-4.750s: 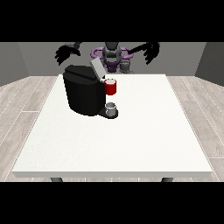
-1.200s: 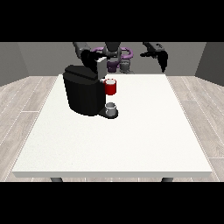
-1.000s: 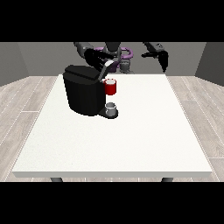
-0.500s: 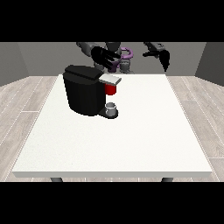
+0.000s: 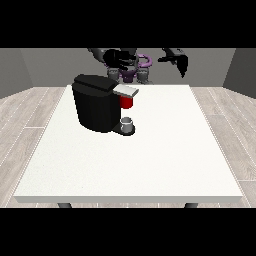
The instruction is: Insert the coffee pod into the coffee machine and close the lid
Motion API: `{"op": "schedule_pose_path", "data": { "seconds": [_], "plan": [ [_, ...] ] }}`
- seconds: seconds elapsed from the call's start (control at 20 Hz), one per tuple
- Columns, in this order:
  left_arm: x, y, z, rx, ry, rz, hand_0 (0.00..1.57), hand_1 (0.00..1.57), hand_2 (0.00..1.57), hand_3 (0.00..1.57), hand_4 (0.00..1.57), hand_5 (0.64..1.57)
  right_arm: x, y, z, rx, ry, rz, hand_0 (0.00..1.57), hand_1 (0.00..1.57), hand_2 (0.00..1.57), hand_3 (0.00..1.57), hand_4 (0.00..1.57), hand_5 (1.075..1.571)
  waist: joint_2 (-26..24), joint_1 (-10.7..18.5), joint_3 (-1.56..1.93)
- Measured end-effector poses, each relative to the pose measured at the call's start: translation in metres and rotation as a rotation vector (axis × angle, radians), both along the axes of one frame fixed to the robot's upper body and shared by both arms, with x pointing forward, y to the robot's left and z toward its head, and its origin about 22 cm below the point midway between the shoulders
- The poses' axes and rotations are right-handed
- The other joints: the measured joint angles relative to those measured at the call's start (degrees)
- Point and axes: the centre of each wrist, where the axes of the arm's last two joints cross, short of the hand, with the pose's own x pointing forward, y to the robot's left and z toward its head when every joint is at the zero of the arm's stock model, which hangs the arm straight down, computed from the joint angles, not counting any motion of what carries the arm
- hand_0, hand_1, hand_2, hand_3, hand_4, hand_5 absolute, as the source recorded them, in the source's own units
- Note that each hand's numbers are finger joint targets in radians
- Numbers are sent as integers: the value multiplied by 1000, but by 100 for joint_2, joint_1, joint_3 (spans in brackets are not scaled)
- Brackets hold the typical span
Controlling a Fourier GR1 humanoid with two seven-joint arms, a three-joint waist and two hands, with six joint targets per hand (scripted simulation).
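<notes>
Hand at the view's left (image 5: 118, 58) is raised above and behind the coffee machine (image 5: 97, 102), near the robot's chest, clear of the machine's top. Cannot tell whether its fingers are spread or curled. Hand at the view's right (image 5: 180, 62) is up in the air, well to the right of the machine and behind the worktop's (image 5: 150, 160) far edge; fingers hang down, relaxed and apart, holding nothing.

Machine: black, on the worktop's far left part. A grey lid (image 5: 127, 90) lies flat on its upper front. A red thing at the machine (image 5: 127, 102) shows just under the lid. A grey thing (image 5: 127, 122) sits on the machine's base, below the red thing; cannot tell whether it is the coffee pod.
</notes>
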Motion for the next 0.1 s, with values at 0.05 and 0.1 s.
{"op": "schedule_pose_path", "data": {
  "seconds": [0.05, 0.1],
  "plan": [
    [-4, 2, -7, -3, 7, 8, 0, 0, 0, 0, 192, 1571, -6, 1, -6, 22, 19, 5, 0, 0, 0, 0, 251, 1571, -78, -70, 0],
    [-6, 2, -11, -4, 21, 14, 0, 0, 0, 0, 192, 1571, -15, 0, -19, 40, 42, -3, 0, 0, 0, 0, 157, 1571, -177, -124, -1]
  ]
}}
